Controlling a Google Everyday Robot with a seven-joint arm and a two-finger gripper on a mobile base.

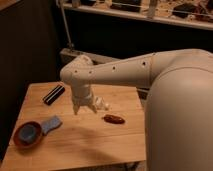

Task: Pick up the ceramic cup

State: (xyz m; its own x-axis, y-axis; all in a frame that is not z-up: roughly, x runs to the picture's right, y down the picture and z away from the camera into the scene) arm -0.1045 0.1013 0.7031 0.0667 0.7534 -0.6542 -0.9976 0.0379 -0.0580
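A wooden table (75,147) is standing in a dim room. The pincer (85,110) is hanging over its middle, fingers apart and empty. The ceramic cup (31,131) is sitting far left, seemingly inside the brown bowl (20,142). The arm (175,100) is hiding the table's right edge.

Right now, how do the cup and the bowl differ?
Colour: the cup is blue, the bowl reddish-brown. Size: the cup is smaller, the bowl wider. Pose: the cup appears to sit inside the bowl, which rests on the table. Both are round and open upward. The gripper hangs open above mid-table, apart from both.
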